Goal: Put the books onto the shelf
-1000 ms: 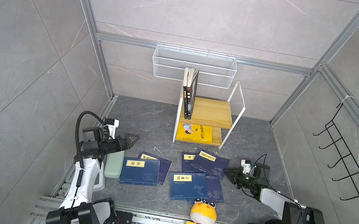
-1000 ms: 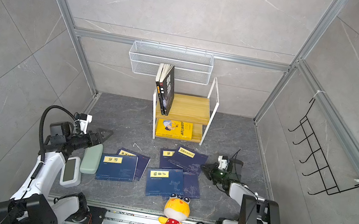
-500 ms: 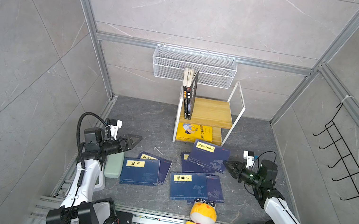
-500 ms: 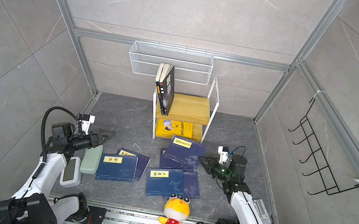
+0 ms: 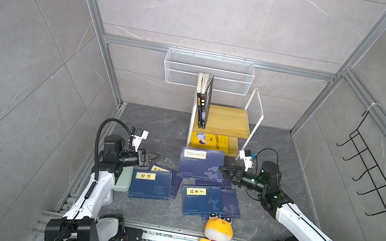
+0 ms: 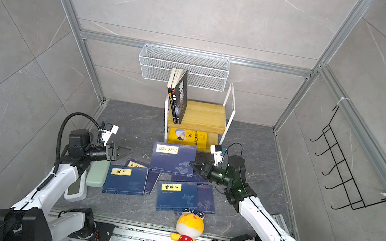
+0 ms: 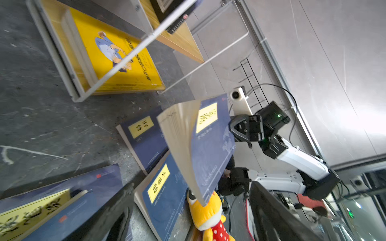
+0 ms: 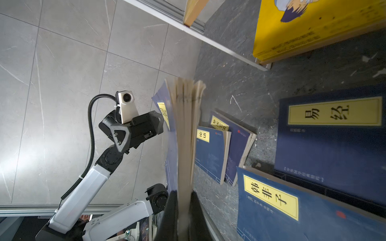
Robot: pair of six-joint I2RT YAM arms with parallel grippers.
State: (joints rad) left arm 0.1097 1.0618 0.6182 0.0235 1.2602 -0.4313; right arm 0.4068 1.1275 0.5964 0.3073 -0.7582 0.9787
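**Holding a navy book before the shelf**

The right end effector (image 5: 222, 170) was pinched shut on the edge of a navy book (image 5: 199, 163). It held the book tilted, pages fanned, just in front of the shelf (image 5: 227, 119). The book appeared clear of the bench (image 5: 153, 125), though both top views left that unsure. The left end effector (image 5: 155, 157) hung with its fingers spread wide, near the book but apart from it. Other navy books (image 5: 150, 186) lay flat on the bench. A yellow book (image 5: 209, 141) lay on the lower tier, and black books (image 5: 203, 101) stood on the upper board.
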